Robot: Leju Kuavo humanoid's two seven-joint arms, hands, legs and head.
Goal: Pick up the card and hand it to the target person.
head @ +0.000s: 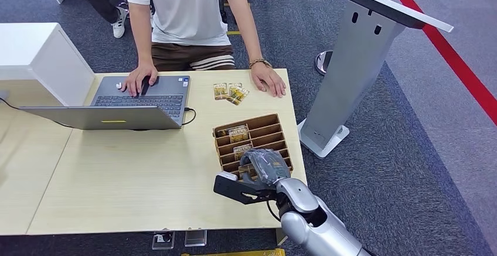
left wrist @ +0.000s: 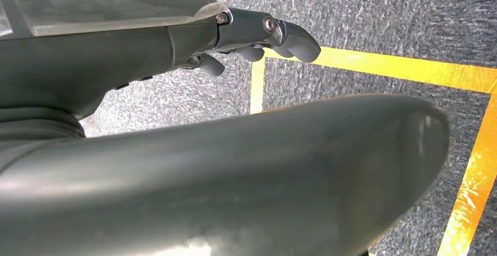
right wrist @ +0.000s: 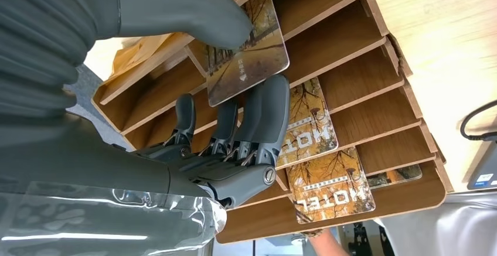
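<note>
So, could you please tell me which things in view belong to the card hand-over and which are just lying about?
Belongs to the job:
- card, pinched by the right robot hand
- wooden rack holding more cards
- person across the table

Just lying about:
- laptop
- loose cards on the table
- grey stand
- left robot hand, hanging over the floor

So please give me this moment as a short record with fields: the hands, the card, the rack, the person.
right hand: at the wooden rack, thumb on one face of a card, fingers on the other
held card: pinched, partly in its slot
other cards in rack: two marked HOTEL in slots farther from the robot
loose cards: on the table beyond the rack
left hand: holds nothing, over the carpet
person: sits behind the table, one hand on the laptop
</note>
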